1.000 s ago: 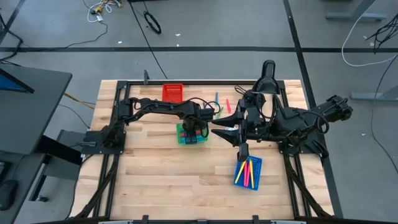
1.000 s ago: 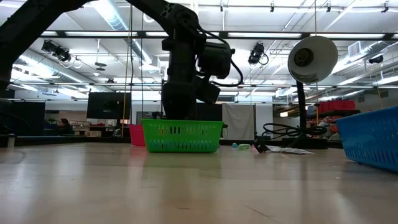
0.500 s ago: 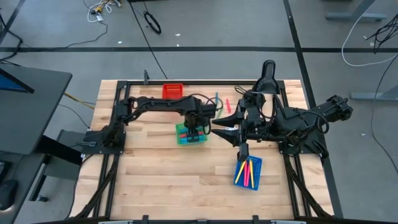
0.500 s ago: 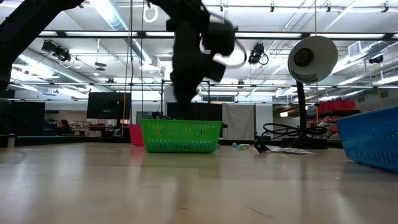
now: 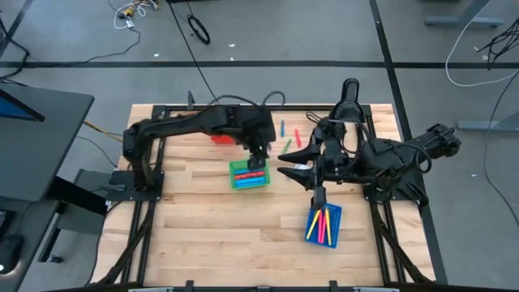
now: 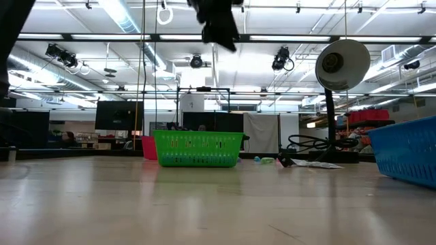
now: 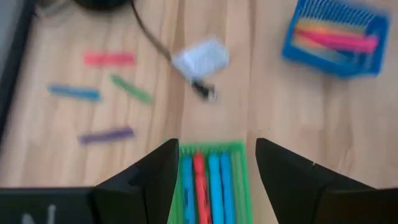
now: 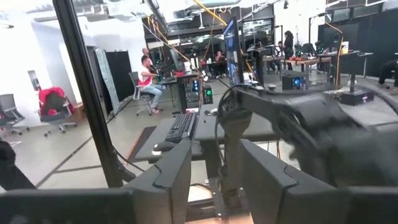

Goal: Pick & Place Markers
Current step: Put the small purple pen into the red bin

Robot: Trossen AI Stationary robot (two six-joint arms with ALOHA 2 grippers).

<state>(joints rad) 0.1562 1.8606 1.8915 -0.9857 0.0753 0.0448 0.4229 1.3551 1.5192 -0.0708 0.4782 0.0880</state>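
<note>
Four markers [image 7: 208, 186] are lying in my green tray [image 5: 249, 175] (others are sitting loose on the surface [image 5: 195, 219]); my left end effector [image 7: 211, 165] is hovering above, fingers apart, holding nothing.

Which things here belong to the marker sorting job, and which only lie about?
Job: loose markers, markers in the green tray, markers in the blue tray, red tray.
Lying about: white card, lamp.

Empty left end effector [image 7: 214, 163] spread above green tray [image 7: 211, 186]; markers [image 7: 207, 180] inside
</note>
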